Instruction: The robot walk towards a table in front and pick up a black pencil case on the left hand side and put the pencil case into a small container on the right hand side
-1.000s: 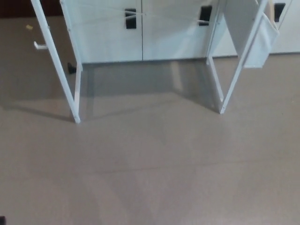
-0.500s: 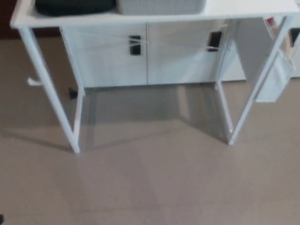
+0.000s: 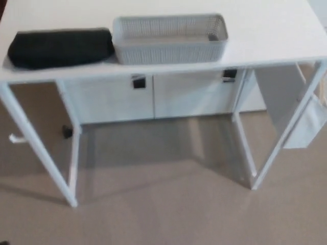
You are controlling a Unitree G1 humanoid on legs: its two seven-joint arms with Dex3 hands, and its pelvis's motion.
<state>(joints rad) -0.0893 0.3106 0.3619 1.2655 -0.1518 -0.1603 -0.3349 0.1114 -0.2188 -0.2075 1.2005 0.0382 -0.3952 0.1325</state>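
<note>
Black pencil case lies flat at left on the white bench, near its front edge. Just right of it, touching or nearly so, sits the pale mesh container. Neither hand is visible; state unknown. Floor beige below.

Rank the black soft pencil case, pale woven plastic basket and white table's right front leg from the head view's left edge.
1. Black soft pencil case, left.
2. Pale woven plastic basket, centre.
3. White table's right front leg, right.
</note>
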